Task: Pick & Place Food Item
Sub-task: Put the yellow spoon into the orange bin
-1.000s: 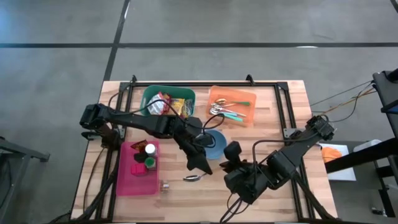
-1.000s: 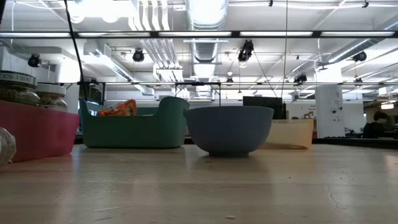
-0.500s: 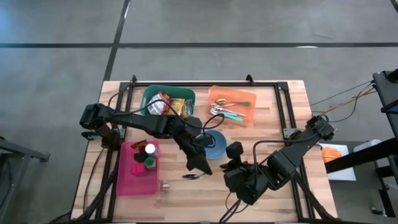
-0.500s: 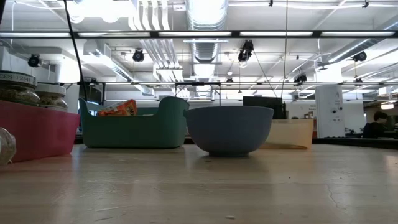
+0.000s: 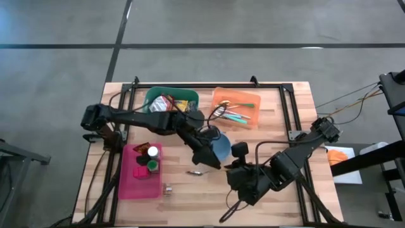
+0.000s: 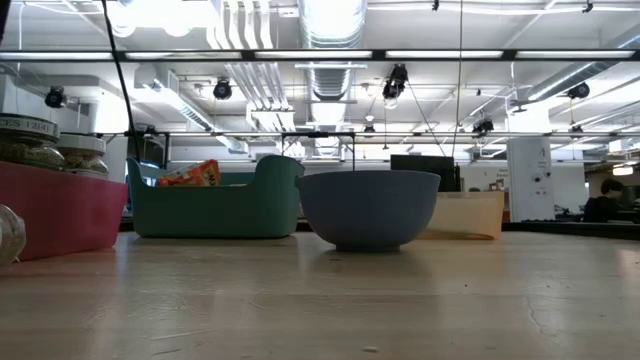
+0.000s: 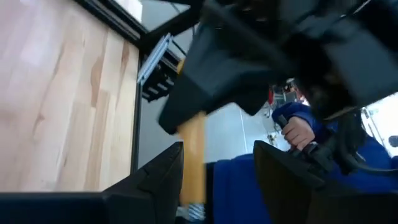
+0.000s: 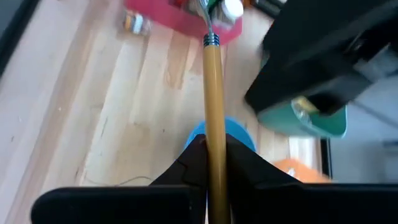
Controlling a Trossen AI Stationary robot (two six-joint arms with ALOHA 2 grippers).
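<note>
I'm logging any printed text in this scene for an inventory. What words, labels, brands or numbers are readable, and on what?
None can be read.
Jar lid in the pink bin, low view: dark lettering, too blurred to read.
Snack packet in the green bin: printed wrapper, wording illegible.
Packets seen from above: too small to read.
Wooden-handled spoon in the right gripper: no marking visible.

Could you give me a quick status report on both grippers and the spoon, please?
Right gripper shut on the spoon, handle clamped. Left gripper open, empty, above the table beside the blue bowl. Spoon's metal end low over bare wood. Nothing in the way.
</note>
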